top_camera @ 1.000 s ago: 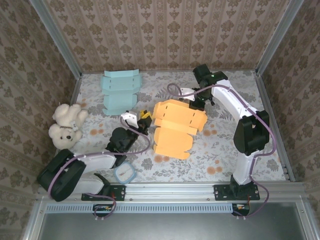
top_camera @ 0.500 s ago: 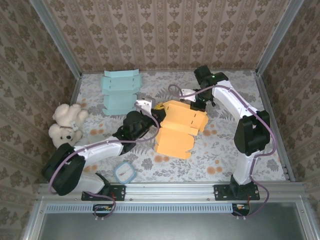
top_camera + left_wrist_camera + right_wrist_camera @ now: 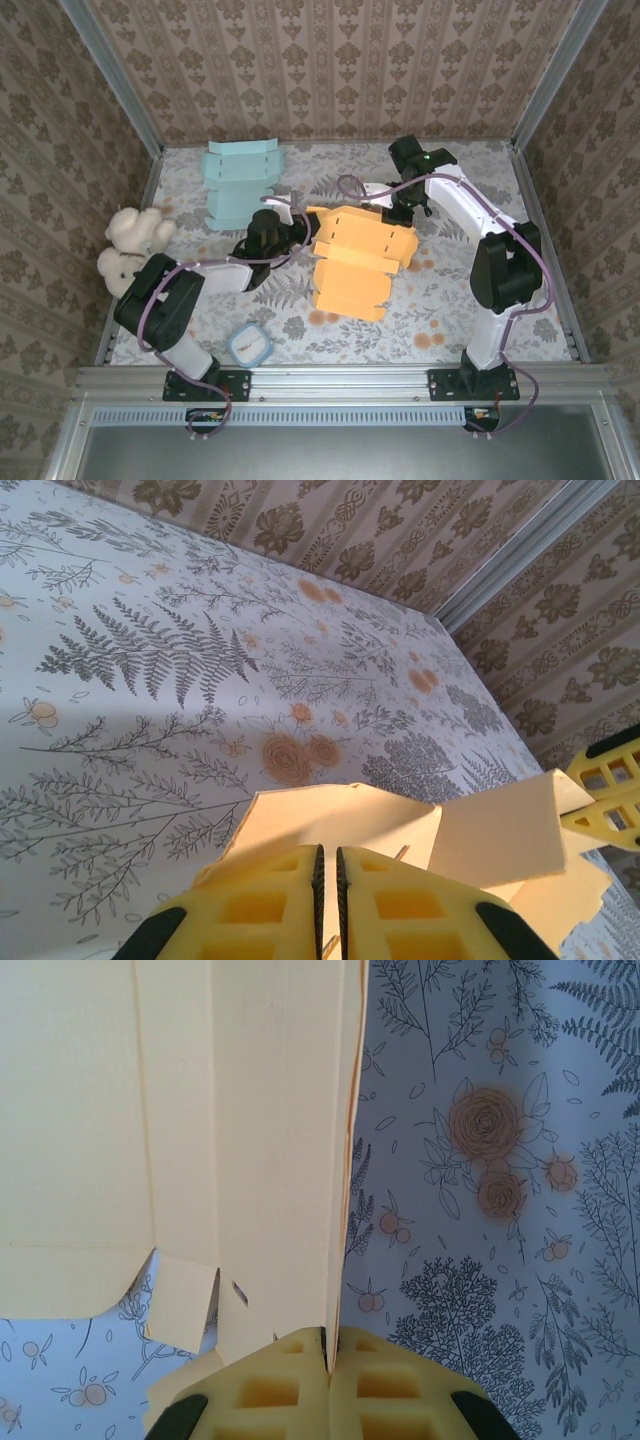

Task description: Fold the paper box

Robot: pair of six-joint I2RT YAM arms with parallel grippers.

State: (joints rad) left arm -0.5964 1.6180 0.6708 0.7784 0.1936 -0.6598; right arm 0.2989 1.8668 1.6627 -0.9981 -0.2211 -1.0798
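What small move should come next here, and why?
Probably the left tool swings the left flap inward: its jaws look closed at the left edge of the orange paper box, while the right tool pinches the far edge, steadying it.

I am stretching my left arm low across the table [image 3: 450, 300] toward 1 o'clock. My left gripper [image 3: 303, 231] is touching the orange box [image 3: 355, 262] at the box's 10 o'clock corner. My right gripper [image 3: 399, 209] is pointing down at the box's 1 o'clock edge and touching it there. The box is lying mid-table, its far panel joined end to end with the near one. A flat blue carton [image 3: 240, 185] is sitting at the table's 11 o'clock, a bear [image 3: 130, 245] at 9 o'clock and a small blue square [image 3: 249, 346] at 7 o'clock, all apart from the box.
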